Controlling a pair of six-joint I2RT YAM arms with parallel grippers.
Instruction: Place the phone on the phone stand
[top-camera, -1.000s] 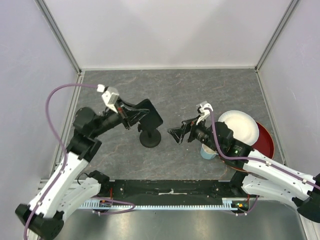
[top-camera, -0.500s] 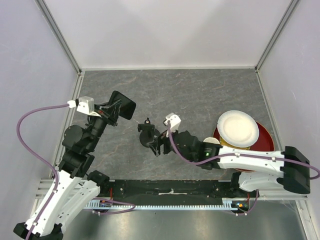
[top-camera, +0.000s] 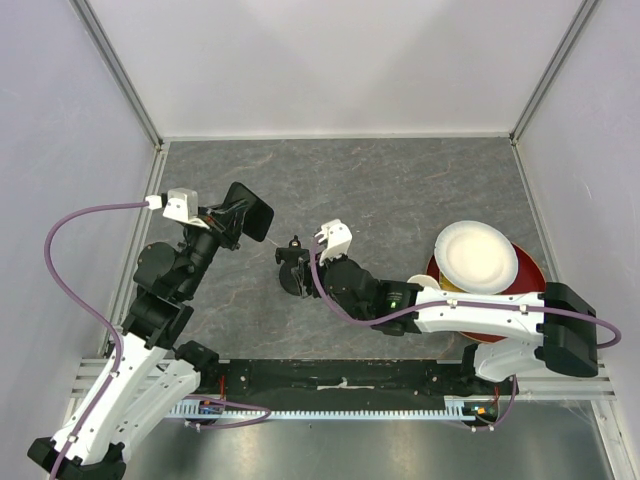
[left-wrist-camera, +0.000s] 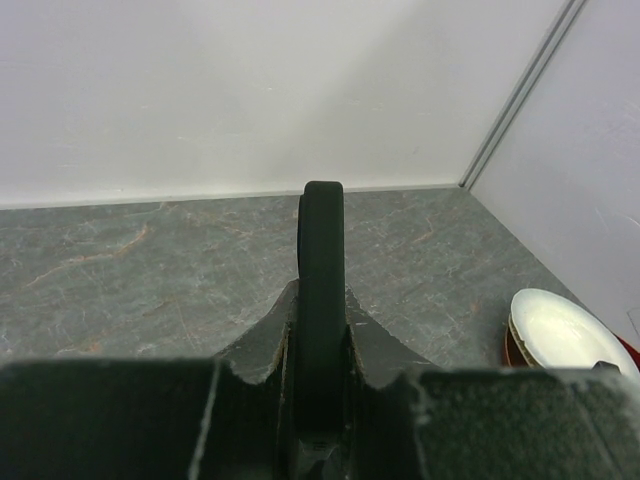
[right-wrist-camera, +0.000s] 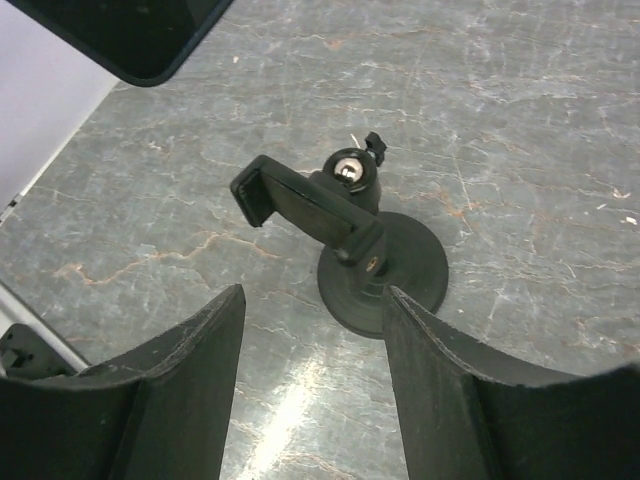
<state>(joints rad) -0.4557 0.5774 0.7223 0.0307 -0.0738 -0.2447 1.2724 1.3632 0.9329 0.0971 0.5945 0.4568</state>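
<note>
The phone (top-camera: 252, 208) is held off the table in my left gripper (top-camera: 236, 222), which is shut on it, left of the phone stand (top-camera: 291, 266). In the left wrist view the phone (left-wrist-camera: 322, 260) stands edge-on between the jaws of the left gripper (left-wrist-camera: 320, 305). The stand (right-wrist-camera: 385, 275) is on the table with its clamp head (right-wrist-camera: 290, 200) tilted to one side. My right gripper (right-wrist-camera: 312, 292) is open and empty, its fingers well above the stand's disc base. A corner of the phone (right-wrist-camera: 130, 35) shows at top left of the right wrist view.
A white plate (top-camera: 477, 255) lies on a red bowl (top-camera: 532, 282) at the right; the plate also shows in the left wrist view (left-wrist-camera: 555, 330). A mug (top-camera: 425, 284) is partly hidden by the right arm. Walls enclose the grey table (top-camera: 400, 190).
My left arm has drawn the phone back to the left, away from the stand. My right arm has swung left from the plates to the stand, gripper open.
</note>
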